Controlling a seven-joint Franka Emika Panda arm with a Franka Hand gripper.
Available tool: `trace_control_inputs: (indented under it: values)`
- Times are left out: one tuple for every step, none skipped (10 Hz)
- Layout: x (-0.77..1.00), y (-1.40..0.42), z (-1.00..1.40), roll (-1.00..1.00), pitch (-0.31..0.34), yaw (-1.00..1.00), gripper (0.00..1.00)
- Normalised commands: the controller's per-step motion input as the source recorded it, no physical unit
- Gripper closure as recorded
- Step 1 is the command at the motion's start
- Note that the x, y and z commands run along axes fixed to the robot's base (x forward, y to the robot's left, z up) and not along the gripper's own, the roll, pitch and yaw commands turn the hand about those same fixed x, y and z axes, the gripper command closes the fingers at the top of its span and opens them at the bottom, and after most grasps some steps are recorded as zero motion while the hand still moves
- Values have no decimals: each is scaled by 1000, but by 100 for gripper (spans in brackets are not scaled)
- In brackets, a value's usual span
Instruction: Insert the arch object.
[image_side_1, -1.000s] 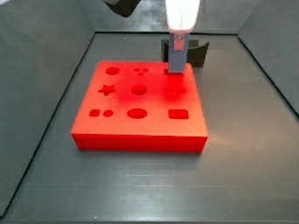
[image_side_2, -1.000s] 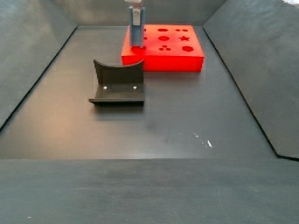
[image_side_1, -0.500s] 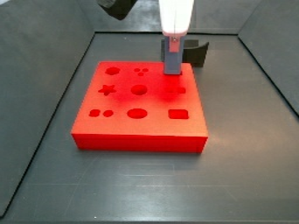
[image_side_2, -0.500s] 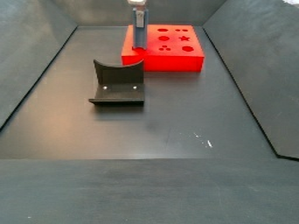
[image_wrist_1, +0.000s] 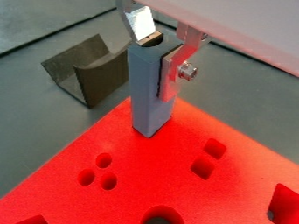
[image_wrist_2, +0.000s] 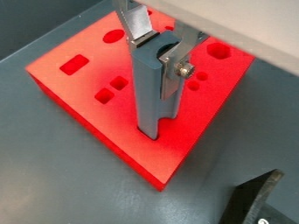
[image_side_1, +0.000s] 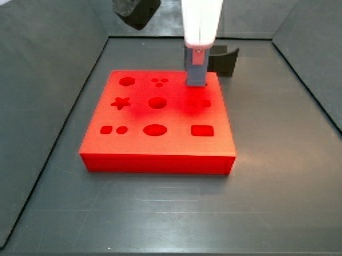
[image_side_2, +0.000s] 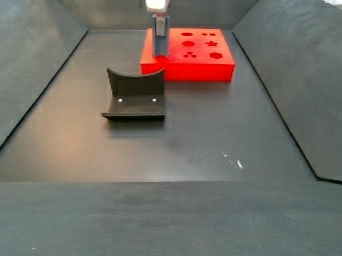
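The arch object (image_wrist_1: 149, 101) is a slim grey-blue peg with a curved notch in its upper end. It stands upright between the fingers. My gripper (image_wrist_1: 158, 66) is shut on its upper part. It also shows in a wrist view (image_wrist_2: 149, 101) and in both side views (image_side_1: 198, 70) (image_side_2: 159, 42). Its lower end is at the top face of the red block (image_wrist_1: 140, 179), near the block's edge on the fixture's side. I cannot tell whether it touches. The block (image_side_1: 160, 146) has several shaped holes.
The dark fixture (image_side_2: 134, 95) stands on the grey floor beside the red block (image_side_2: 214, 70). It also shows in both wrist views (image_wrist_1: 87, 70) (image_wrist_2: 257, 197) and behind the block in a side view (image_side_1: 226, 60). Sloping grey walls enclose the floor.
My gripper with the peg has shifted slightly sideways over the block. The peg stays upright in the grip.
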Motion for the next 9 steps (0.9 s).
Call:
trace_control_inputs:
  values:
    - [246, 0, -634, 0, -4, 117, 100]
    - [280, 0, -726, 0, 0, 163, 100]
    - [149, 0, -834, 77, 0, 151, 100]
    - [0, 0, -906, 113, -4, 126, 100]
    - [-111, 0, -986, 147, -20, 149, 100]
    - [-129, 0, -980, 163, -19, 134, 100]
    - [-29, 0, -600, 151, 0, 0, 100]
    - [0, 0, 0, 4, 0, 0, 100]
    - [0, 0, 0, 0, 0, 0, 100]
